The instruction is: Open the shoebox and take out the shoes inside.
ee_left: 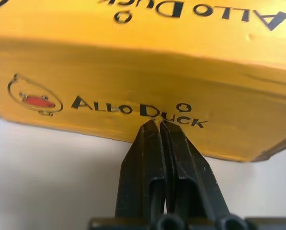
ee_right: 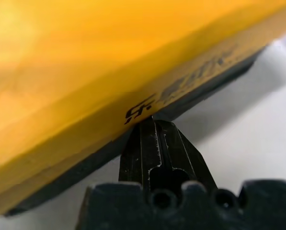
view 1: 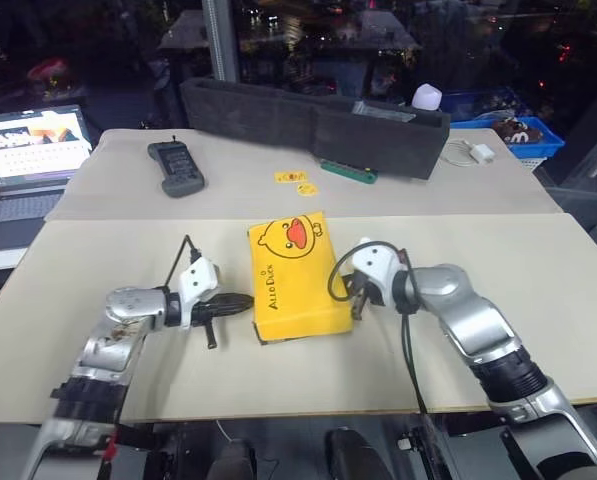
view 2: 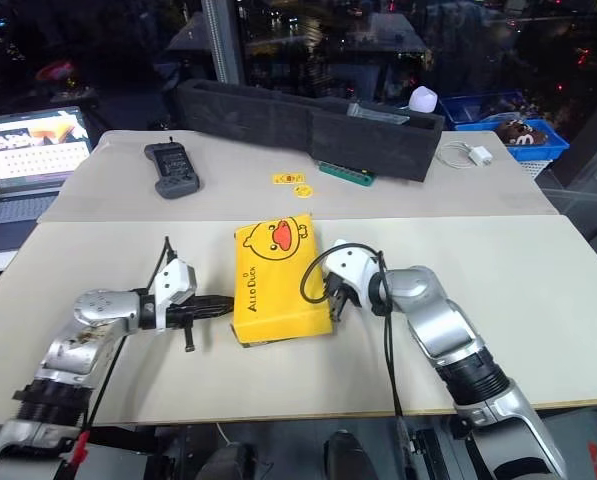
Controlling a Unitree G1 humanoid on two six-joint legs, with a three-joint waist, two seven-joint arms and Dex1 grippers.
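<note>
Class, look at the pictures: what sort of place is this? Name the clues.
Probably a robotics lab or test workspace: an open laptop beside pale work tables, a handheld remote-like device, and a blue parts bin.

1. The two eye views look from up at head height, forward and down over the table (view 1: 538, 300), the right eye set slightly to one side of the left; both take in the same tabletop, out to the long dark tray (view 1: 308, 125) and laptop (view 1: 28, 160) at the far side
2. The left wrist view sits very close to the shoebox (ee_left: 133, 72), facing its yellow lettered side along the left gripper (ee_left: 160, 125)
3. The right wrist view is just as close on the opposite side, along the right gripper (ee_right: 154, 122)
4. All views share the shoebox
</note>
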